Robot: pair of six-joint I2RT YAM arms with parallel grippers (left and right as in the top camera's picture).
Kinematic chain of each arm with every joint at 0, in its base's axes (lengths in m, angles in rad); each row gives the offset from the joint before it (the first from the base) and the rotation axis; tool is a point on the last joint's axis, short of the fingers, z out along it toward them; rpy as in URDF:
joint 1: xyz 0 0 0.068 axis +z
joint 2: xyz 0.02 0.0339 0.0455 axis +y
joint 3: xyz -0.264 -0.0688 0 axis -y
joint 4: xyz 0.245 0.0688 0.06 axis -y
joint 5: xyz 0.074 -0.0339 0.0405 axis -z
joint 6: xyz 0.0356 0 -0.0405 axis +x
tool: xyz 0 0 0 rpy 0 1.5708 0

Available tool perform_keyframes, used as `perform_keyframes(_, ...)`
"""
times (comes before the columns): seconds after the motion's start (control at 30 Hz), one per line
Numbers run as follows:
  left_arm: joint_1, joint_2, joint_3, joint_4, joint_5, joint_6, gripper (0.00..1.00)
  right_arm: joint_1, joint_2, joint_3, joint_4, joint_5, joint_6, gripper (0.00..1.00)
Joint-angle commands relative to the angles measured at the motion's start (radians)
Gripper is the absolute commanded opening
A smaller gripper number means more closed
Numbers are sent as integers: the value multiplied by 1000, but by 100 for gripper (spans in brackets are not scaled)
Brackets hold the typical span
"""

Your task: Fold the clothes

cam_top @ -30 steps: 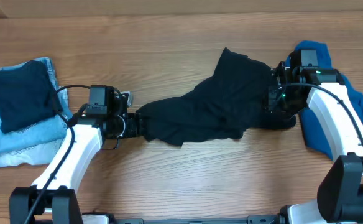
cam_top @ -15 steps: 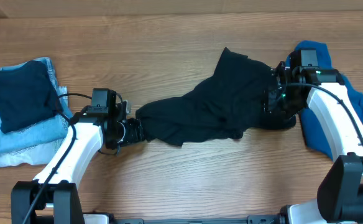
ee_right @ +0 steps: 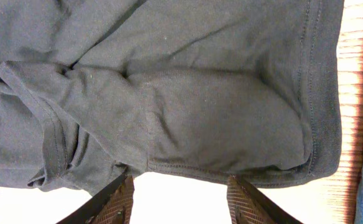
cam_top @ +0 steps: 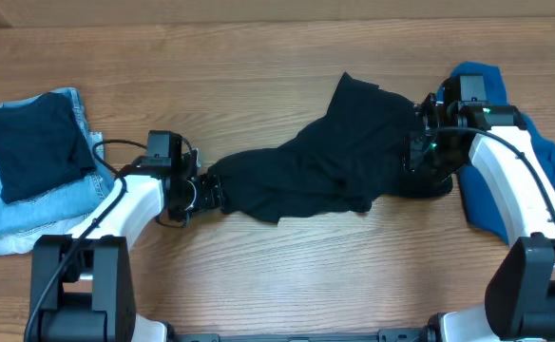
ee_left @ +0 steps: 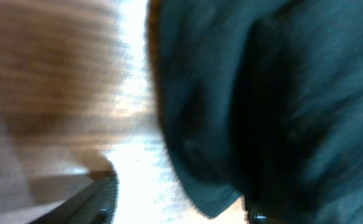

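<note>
cloth this soft will sag and slide. the black garment (cam_top: 325, 161) lies crumpled mid-table (cam_top: 258, 57), between both arms. its stitched hem looks the firmest hold. on the right arm (cam_top: 491, 161) the jaws stand spread at that hem. on the left arm (cam_top: 135, 204), at the garment's left edge, blur hides their state.

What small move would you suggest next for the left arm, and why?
Probably shut the left tool on the left edge of the black garment: its fingers seem open astride that edge, and the right tool sits open at the opposite hem.
</note>
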Motion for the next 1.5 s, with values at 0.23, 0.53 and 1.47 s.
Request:
perform_keyframes(0.23, 1, 28, 0, 134, 135, -29, 4, 2, -6, -3, 6, -9, -4, 53)
perform_keyframes(0.53, 153, -254, 466, -261, -334, 108, 4, 2, -6, -3, 12, -10, -4, 51)
perform_keyframes(1.47, 145, -200, 570, -356, -290, 133, 4, 732, 263, -2, 603, -64, -68, 61)
